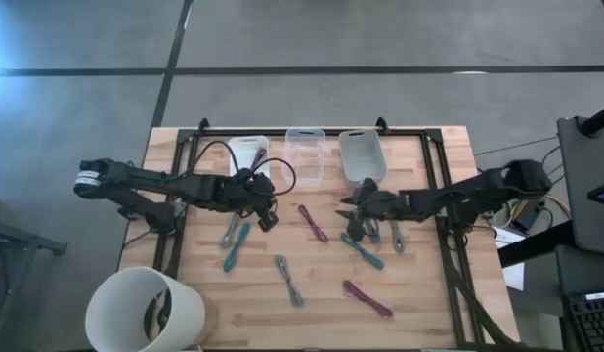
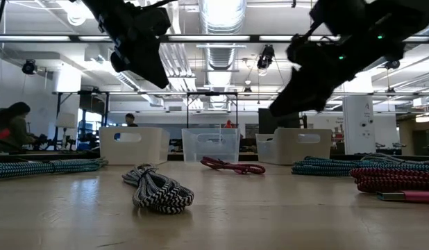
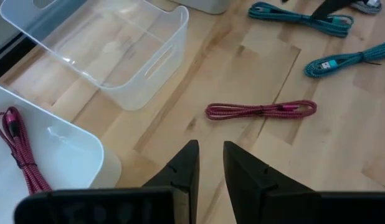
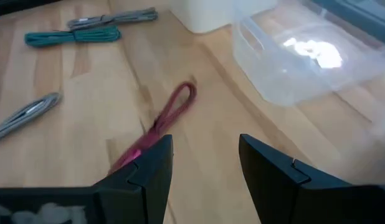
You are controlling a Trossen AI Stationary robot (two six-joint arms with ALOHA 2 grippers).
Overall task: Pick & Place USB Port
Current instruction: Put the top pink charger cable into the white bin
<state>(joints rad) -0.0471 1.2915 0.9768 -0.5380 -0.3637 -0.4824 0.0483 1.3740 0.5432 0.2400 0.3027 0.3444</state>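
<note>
Wooden table (image 1: 419,293) w/ bundled cables scattered across it and three bins along the far edge: white bin (image 1: 248,156) on the left, clear bin (image 1: 305,154) in the middle, frosted bin (image 1: 362,154) on the right. Red cable (image 3: 18,149) lies coiled inside the white bin. Clear bin shows nothing in it.

Left gripper (image 1: 266,217) hangs above the table just in front of the white bin, fingers (image 3: 183,168) nearly together w/ a thin gap, nothing between them. Beside it lie a grey cable (image 1: 229,232) and a teal cable (image 1: 236,245), touching each other.

Right gripper (image 1: 353,227) hovers in front of the frosted bin, fingers (image 4: 152,165) spread apart, holding nothing. Magenta cable (image 1: 313,223) lies between the two grippers, near the table's centre, in front of the clear bin. Another teal cable (image 1: 364,252) sits just beside the right gripper. Striped black-and-white cable (image 1: 289,281) and a second magenta one (image 1: 367,299) lie nearer the front edge. White bucket (image 1: 146,311) stands at the front left corner.
</note>
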